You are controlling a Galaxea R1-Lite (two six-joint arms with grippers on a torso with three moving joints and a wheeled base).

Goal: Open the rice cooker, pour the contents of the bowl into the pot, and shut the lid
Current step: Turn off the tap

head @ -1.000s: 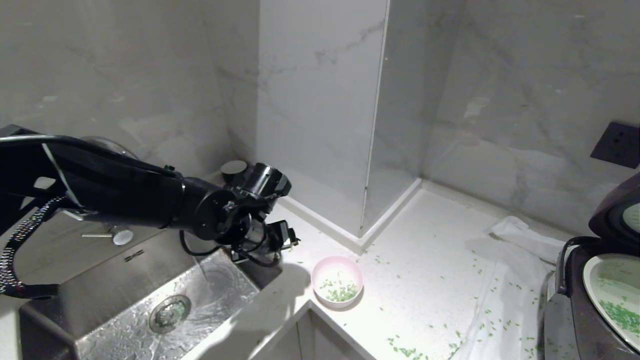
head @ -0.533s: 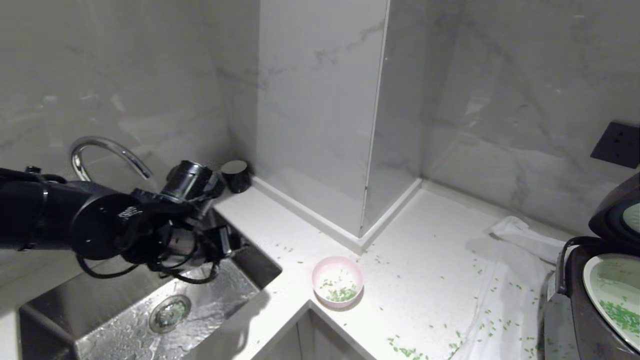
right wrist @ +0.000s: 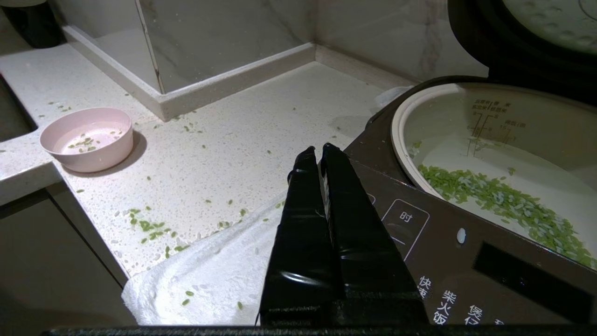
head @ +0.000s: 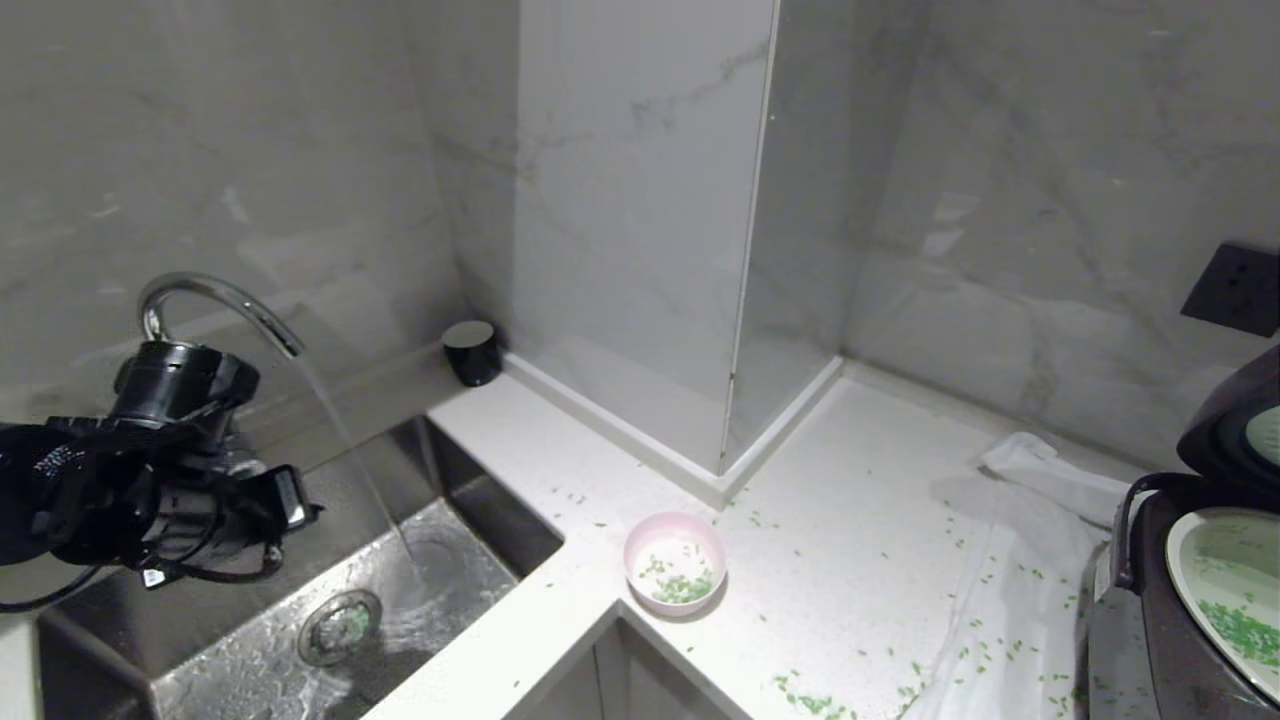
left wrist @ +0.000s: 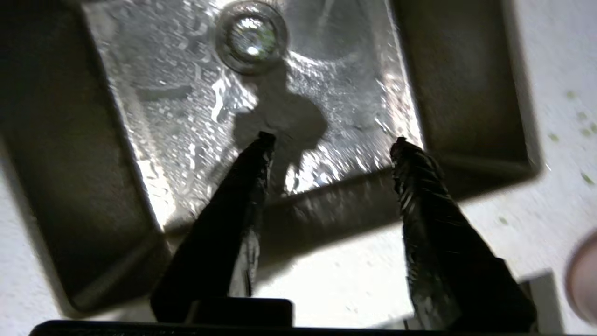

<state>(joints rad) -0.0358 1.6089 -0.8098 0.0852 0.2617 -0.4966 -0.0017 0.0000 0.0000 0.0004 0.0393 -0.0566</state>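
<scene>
A: Where is the left gripper (left wrist: 329,142)?
B: Over the sink (head: 200,610), jaws apart with nothing between them. Water runs from the tap (head: 215,300).
A: The right gripper (right wrist: 317,151)?
B: Its jaws are pressed together, empty, at the front of the rice cooker (right wrist: 419,242).
A: The bowl (head: 675,562)?
B: Upright on the worktop (head: 850,520) beside the sink, a few green grains (head: 685,588) inside; others are scattered around.
A: The cooker?
B: The lid (head: 1235,425) is up, and the pot (right wrist: 555,140) holds green grains
</scene>
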